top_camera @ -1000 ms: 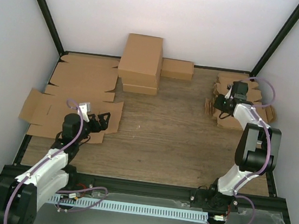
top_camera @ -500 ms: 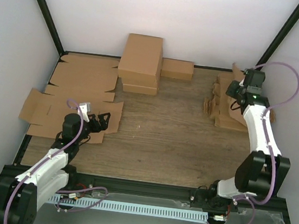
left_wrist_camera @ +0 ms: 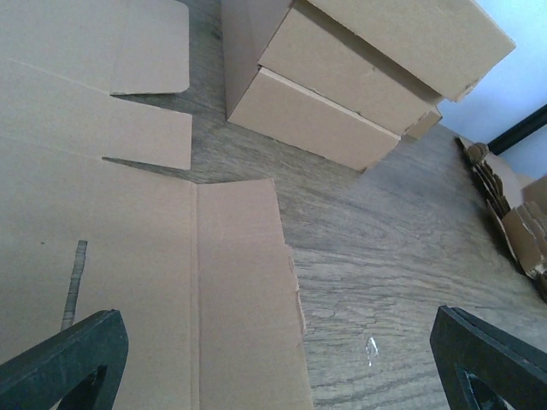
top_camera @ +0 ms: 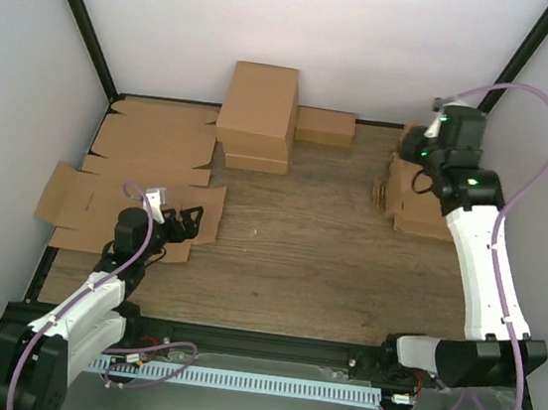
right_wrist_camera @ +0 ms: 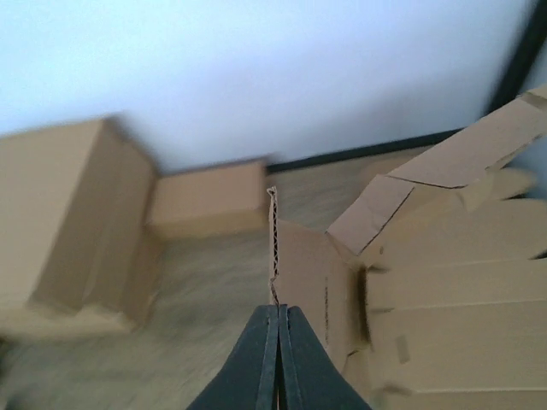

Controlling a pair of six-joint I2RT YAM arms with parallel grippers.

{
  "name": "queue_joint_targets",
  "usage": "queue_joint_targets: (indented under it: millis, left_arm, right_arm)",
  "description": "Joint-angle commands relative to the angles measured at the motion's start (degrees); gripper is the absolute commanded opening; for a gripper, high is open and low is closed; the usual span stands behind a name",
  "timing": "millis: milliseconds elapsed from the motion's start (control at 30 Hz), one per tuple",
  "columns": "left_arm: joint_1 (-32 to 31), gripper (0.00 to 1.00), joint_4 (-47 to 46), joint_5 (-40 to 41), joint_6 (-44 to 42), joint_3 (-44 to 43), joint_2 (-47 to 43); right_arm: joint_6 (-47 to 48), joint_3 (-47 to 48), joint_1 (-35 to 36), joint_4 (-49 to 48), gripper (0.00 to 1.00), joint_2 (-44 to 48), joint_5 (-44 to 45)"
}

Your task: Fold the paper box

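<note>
My right gripper (right_wrist_camera: 278, 312) is in the upper right of the overhead view, close to the back wall. In its wrist view the two dark fingers (right_wrist_camera: 256, 359) are pressed together with no gap, pinching the corrugated edge of the paper box (right_wrist_camera: 312, 273), a small die-cut blank of plain brown cardboard. The blank stands on edge just above the fingertips at the centre of that frame, its flaps spreading towards the right side. Below it in the overhead view, at the right edge of the wood-grain table (top_camera: 317, 260), lies a loose pile of similar flat brown cardboard blanks (top_camera: 428, 216). I cannot tell whether the held blank touches that pile. My left gripper (top_camera: 187, 222) is in the lower left of the overhead view, its black fingers (left_wrist_camera: 68, 359) spread as wide as they go and holding nothing. It hangs over the right edge of the big flat brown cardboard sheets (top_camera: 144, 164) that cover the left side of the table. At the top centre, against the back wall, is a stack of closed brown cardboard boxes (top_camera: 257, 113), with a lower, smaller brown box (top_camera: 325, 126) just beside it on its right.
</note>
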State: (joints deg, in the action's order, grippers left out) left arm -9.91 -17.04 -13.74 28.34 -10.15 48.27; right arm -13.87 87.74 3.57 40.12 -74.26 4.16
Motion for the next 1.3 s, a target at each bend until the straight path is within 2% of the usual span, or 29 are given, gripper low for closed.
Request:
queue_joint_targets:
  millis: [0,133,500,567,600,700,767,867,1033,1267]
  left_arm:
    - [-0.28,1.00,-0.22,-2.15,-0.65,-1.00,0.17]
    - [-0.41,1.00,4.69,-5.43,0.65,-3.99,-1.28]
    - [-1.24,1.00,20.74,-11.67,7.74,-9.28,-12.10]
    - [-1.25,1.00,22.24,-13.75,9.20,-8.79,-13.55]
    - [-1.21,1.00,23.17,-14.37,10.03,-8.61,-13.98]
    - [-1.23,1.00,25.69,-15.97,11.32,-8.40,-14.06]
    - [-1.25,1.00,26.56,-17.42,11.36,-8.27,-13.38]
    - [-1.44,1.00,27.17,-19.47,13.43,-8.06,-12.01]
    - [-4.28,0.98,27.72,-18.89,14.98,-8.05,-10.01]
    - [-16.27,0.93,20.26,-10.27,21.18,-7.78,-2.87]
  right_arm:
    - [-2.10,2.12,12.36,8.50,0.01,-0.77,2.10]
    - [-4.61,-0.62,21.89,11.46,0.01,0.03,3.64]
    - [-12.01,-14.52,44.81,6.72,0.01,-0.37,-4.60]
    - [-13.26,-18.43,47.70,4.03,0.05,0.78,-6.94]
    - [-13.64,-20.74,48.39,2.27,0.15,1.52,-9.53]
    - [-13.84,-28.82,48.63,-6.41,0.63,4.89,-19.07]
    - [-14.47,-31.71,48.63,-8.29,0.72,6.24,-18.01]
    - [-14.90,-33.89,46.71,-8.19,0.73,6.93,-13.31]
    - [-14.60,-40.18,36.82,-12.60,0.73,8.38,-15.57]
    - [-18.86,-51.01,28.24,-19.15,0.78,14.71,-12.83]
